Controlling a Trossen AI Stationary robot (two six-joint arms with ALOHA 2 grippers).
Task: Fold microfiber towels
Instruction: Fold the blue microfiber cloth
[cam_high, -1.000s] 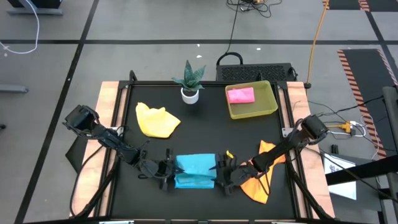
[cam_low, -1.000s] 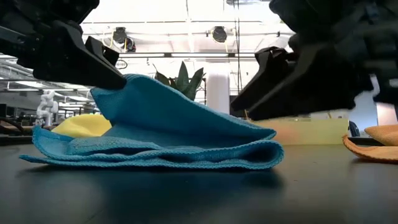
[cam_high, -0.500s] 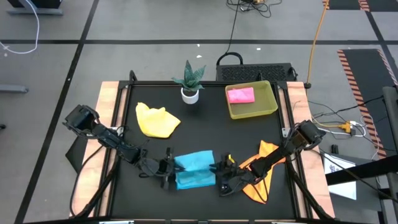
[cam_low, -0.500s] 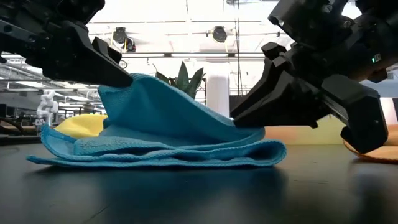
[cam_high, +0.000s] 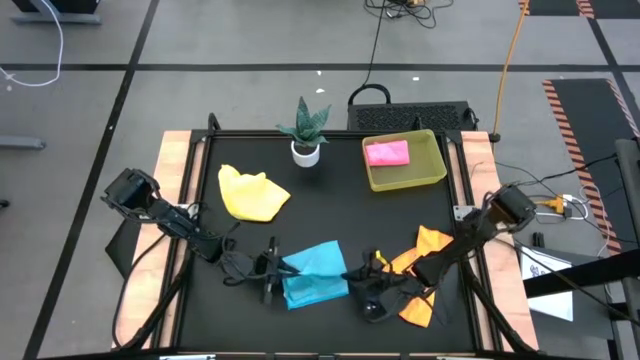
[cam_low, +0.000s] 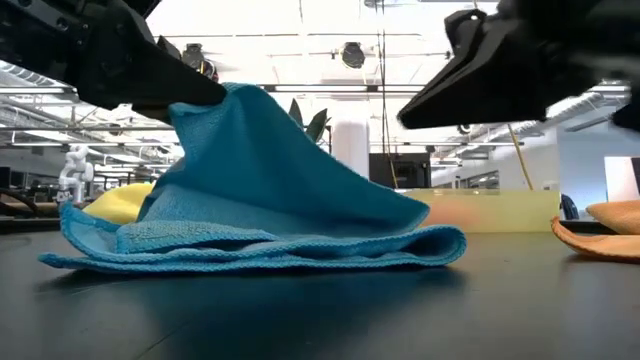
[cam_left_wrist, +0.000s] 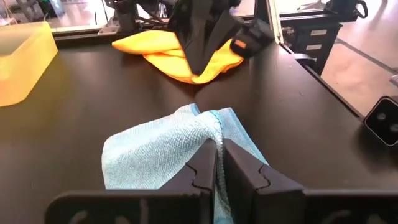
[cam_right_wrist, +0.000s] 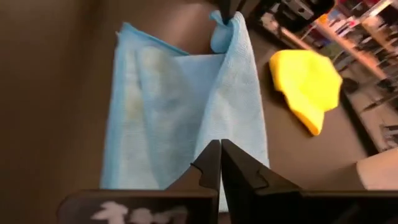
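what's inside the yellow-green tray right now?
One folded pink towel lies in the yellow-green tray, toward its far side; bare tray floor shows around it. Whatever is under the towel is covered, so a second cloth beneath cannot be ruled out.

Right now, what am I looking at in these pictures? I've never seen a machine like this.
It is a robot with two dark arms at a black table. One picture looks straight down, one sits at table height, and each wrist carries its own camera. The left gripper pinches one edge of a light blue towel, lifting it. The right gripper is shut beside that towel; whether it holds any cloth I cannot tell. Also on the table: a yellow towel, an orange towel, a potted plant and a tray holding a pink towel.
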